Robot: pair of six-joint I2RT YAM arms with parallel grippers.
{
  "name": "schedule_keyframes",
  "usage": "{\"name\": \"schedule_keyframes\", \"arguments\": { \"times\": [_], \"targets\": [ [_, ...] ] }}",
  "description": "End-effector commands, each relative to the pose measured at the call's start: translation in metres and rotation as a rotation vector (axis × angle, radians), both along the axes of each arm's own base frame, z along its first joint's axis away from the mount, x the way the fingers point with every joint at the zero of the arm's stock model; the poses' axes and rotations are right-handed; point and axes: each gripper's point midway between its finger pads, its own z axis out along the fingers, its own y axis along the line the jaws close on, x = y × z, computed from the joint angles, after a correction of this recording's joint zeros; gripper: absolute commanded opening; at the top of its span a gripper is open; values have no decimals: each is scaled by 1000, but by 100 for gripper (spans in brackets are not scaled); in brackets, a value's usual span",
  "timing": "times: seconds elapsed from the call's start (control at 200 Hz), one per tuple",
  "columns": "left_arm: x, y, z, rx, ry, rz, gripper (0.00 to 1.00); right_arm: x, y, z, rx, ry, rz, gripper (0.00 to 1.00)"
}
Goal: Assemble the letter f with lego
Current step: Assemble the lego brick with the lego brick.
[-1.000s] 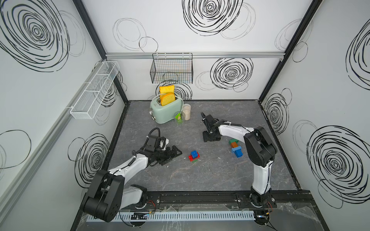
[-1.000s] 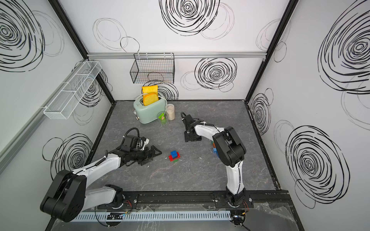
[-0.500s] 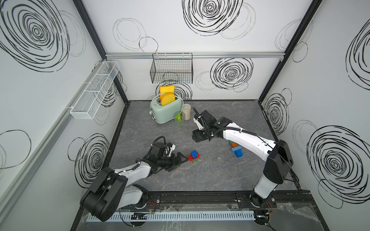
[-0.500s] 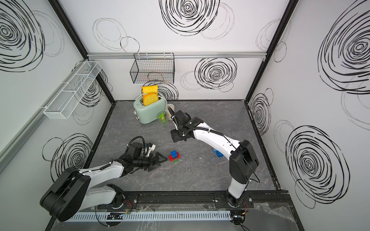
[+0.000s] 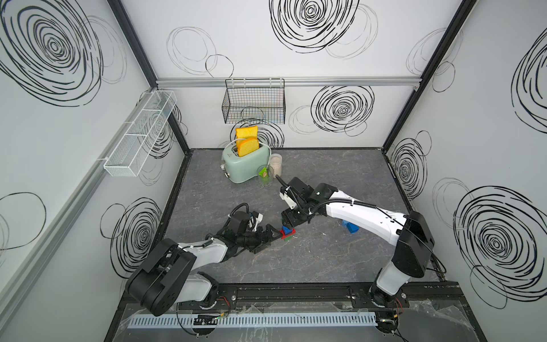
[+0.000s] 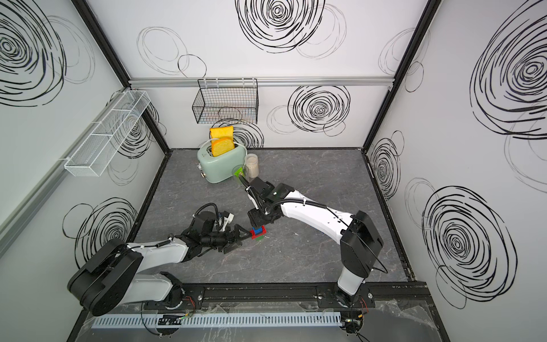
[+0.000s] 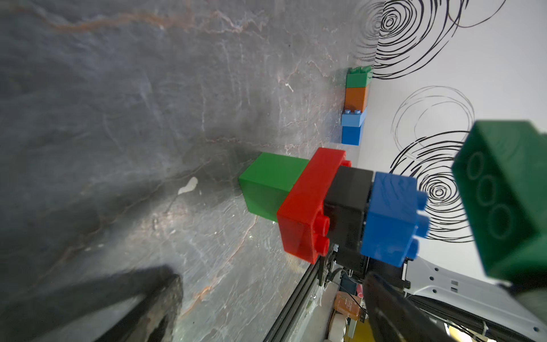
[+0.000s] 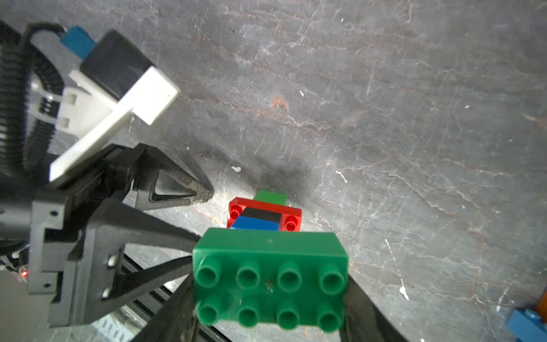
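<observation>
A lego stack (image 5: 286,233) (image 6: 258,232) stands mid-floor: green (image 7: 272,180) at the bottom, then red (image 7: 307,207), black (image 7: 346,201) and blue (image 7: 390,216). My right gripper (image 5: 291,220) (image 8: 269,308) is shut on a green oblong brick (image 8: 269,275) (image 7: 509,201), which hangs just over the blue top brick without touching it. Low beside the stack, my left gripper (image 5: 268,238) (image 6: 238,237) (image 7: 272,311) is open, with the stack just ahead of its jaws. A row of green, orange, light blue and blue bricks (image 7: 356,103) lies further right, and only its blue end (image 5: 351,227) shows under the right arm.
A mint toaster (image 5: 245,163) with toast, a jar (image 5: 275,163) and a green cup (image 5: 265,175) stand at the back of the floor. A black wire basket (image 5: 254,105) hangs on the back wall, and a white mesh shelf (image 5: 139,136) on the left wall.
The right arm has swung left from behind and right of the stack to above it, carrying the green brick. The left gripper has slid right, up to the stack.
</observation>
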Motion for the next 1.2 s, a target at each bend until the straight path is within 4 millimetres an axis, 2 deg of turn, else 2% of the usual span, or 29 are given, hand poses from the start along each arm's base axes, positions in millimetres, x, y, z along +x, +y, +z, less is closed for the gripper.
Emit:
{"name": "schedule_keyframes", "arguments": {
  "times": [0.0,0.265,1.196],
  "targets": [
    [11,-4,5,-10,-27,30,97,-16,-8,3,-19,21,12,53],
    [10,-1,-2,18,-7,46,97,-26,-5,-6,-33,36,25,52],
    [10,6,-6,32,6,49,97,-17,-3,-23,-62,15,-41,51]
  ]
}}
